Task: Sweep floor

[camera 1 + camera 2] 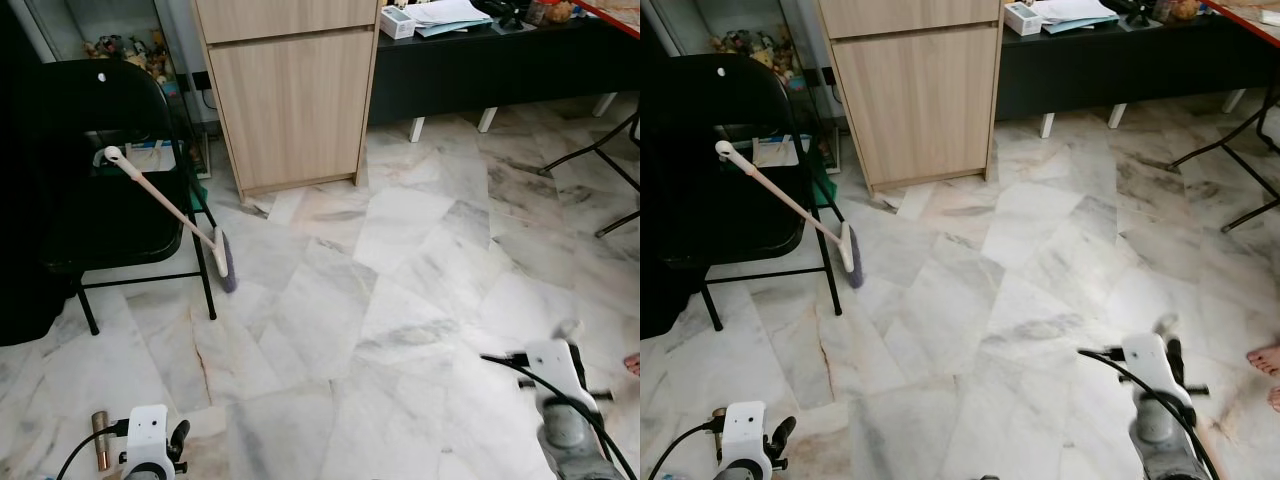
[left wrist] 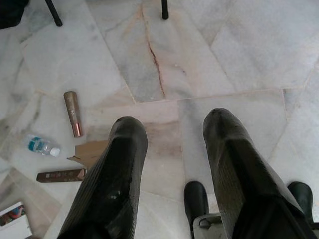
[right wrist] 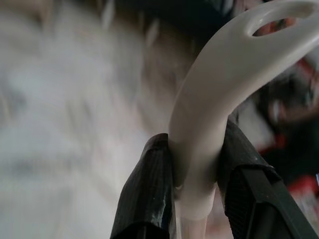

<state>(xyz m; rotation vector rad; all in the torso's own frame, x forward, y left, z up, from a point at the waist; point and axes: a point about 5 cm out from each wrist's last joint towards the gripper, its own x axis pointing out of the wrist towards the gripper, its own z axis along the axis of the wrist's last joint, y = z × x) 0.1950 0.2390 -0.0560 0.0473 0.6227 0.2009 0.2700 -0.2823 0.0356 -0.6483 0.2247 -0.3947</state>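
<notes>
A small broom (image 1: pixel 165 200) with a pale handle leans against a black folding chair (image 1: pixel 90 220), its purple-bristled head (image 1: pixel 224 258) resting on the marble floor. My right gripper (image 3: pixel 197 149) is low at the right, shut on a white plastic handle (image 3: pixel 219 89) with a hanging hole; the handle's tip (image 1: pixel 570 329) pokes up above the wrist. What it belongs to is hidden. My left gripper (image 2: pixel 174 134) hangs open over the floor at the lower left, near a bronze tube (image 2: pixel 73 113), a small water bottle (image 2: pixel 41 146) and a cardboard scrap (image 2: pixel 89 152).
A wooden cabinet (image 1: pixel 290 95) stands at the back, with a low black bench (image 1: pixel 480 65) to its right. Black table legs (image 1: pixel 600 160) cross the far right. A person's bare foot (image 1: pixel 1265 358) is at the right edge. A brown bar (image 2: pixel 61 175) lies by the litter.
</notes>
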